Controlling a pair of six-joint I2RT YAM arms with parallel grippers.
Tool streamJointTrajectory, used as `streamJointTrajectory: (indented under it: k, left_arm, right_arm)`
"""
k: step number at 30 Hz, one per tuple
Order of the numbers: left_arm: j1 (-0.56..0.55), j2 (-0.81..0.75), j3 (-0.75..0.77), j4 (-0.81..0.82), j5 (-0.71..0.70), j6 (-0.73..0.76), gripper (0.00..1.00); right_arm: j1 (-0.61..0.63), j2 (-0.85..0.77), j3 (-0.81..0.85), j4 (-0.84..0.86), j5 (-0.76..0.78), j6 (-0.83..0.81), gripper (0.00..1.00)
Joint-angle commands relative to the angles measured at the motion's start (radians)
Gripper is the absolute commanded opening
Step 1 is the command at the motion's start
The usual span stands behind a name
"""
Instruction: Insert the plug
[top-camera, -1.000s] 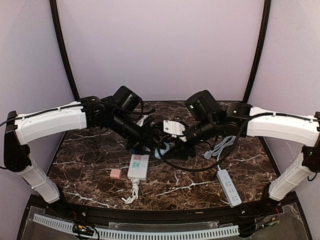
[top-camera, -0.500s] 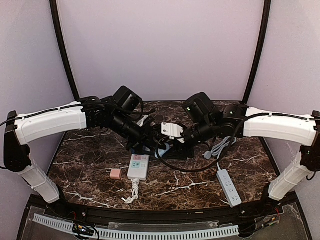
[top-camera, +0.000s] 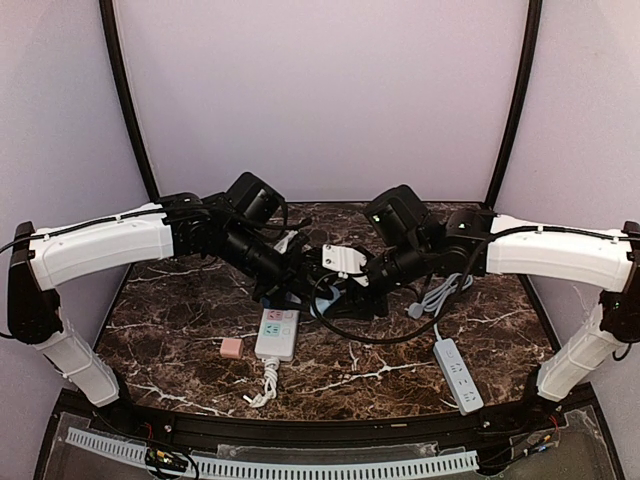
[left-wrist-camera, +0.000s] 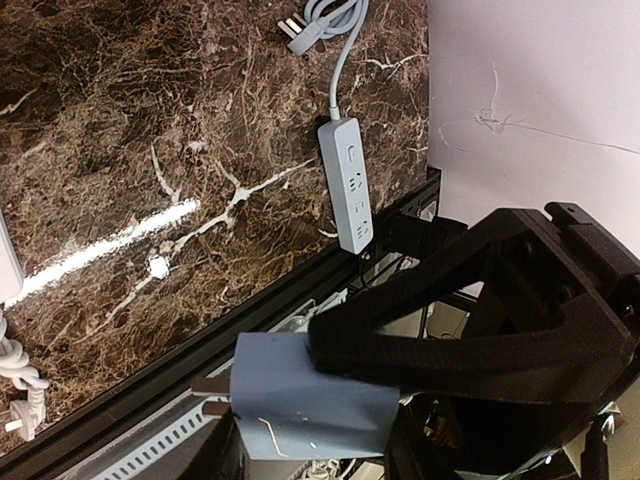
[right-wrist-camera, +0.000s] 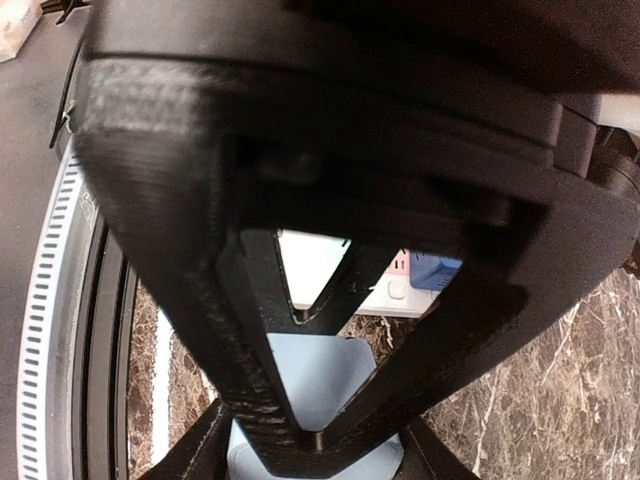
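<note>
White arms (top-camera: 100, 245), matte black jaws.

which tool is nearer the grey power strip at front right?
Right. The right tool sits up-left of the grey power strip. The left tool, gripping the plug, is farther left, above the white power strip.

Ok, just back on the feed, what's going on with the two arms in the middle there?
The left gripper holds a blue plug, its prongs bare and in no socket yet. The right gripper shows its fingers part open on either side of a light-blue piece, probably the same plug; what they pinch, if anything, is unclear. Both meet just beyond the far end of the white power strip on the marble table. A second strip lies untouched near the right arm's base.
</note>
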Motion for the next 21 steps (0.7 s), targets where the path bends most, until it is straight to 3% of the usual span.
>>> streamJointTrajectory:
  k: [1, 7, 21]
  left_arm:
    - [-0.005, -0.021, -0.005, 0.028, 0.003, -0.007, 0.13]
    - [-0.005, -0.013, -0.003, 0.03, 0.002, -0.009, 0.13]
    - [-0.006, -0.001, 0.003, 0.028, 0.003, -0.006, 0.12]
  right_arm:
    - [0.01, 0.017, 0.012, 0.026, -0.008, 0.008, 0.52]
    - [0.01, 0.016, 0.007, 0.028, -0.019, 0.008, 0.53]
    - [0.01, 0.0, -0.004, 0.045, -0.033, 0.016, 0.46]
